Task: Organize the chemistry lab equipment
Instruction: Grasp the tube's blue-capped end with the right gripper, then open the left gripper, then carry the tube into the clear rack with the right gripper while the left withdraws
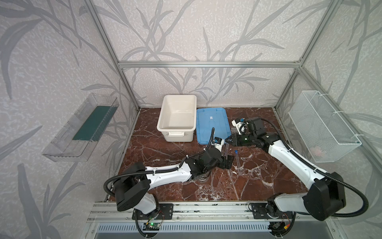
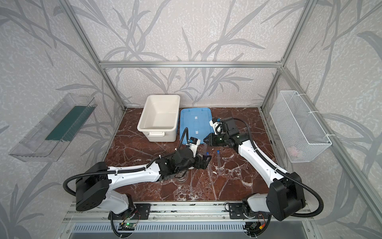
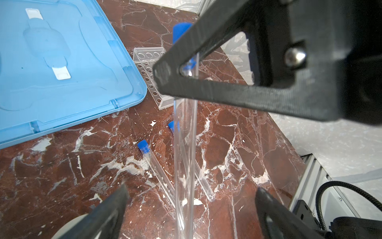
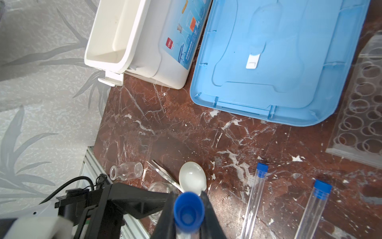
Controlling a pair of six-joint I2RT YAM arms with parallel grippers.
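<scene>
My right gripper (image 4: 187, 194) (image 1: 228, 141) is shut on a clear test tube (image 3: 184, 144) just below its blue cap (image 4: 189, 209). The tube slants down between the fingers of my left gripper (image 3: 192, 188) (image 1: 228, 161), which stands wide open and does not touch it. Two more blue-capped test tubes (image 3: 159, 169) (image 3: 199, 178) lie side by side on the marble. The clear grid rack (image 3: 147, 62) (image 4: 359, 107) stands beside the lid. A small glass vessel (image 4: 126, 170) lying on its side, metal tweezers (image 4: 163, 171), a white dish (image 4: 192, 175) and a second glass vessel (image 4: 159, 187) sit behind my left arm.
The open white tub (image 1: 178, 95) stands at the back, with its blue lid (image 1: 208, 126) flat on the table to its right. A wire basket (image 1: 322, 124) hangs on the right wall and a clear shelf (image 1: 80, 128) on the left wall.
</scene>
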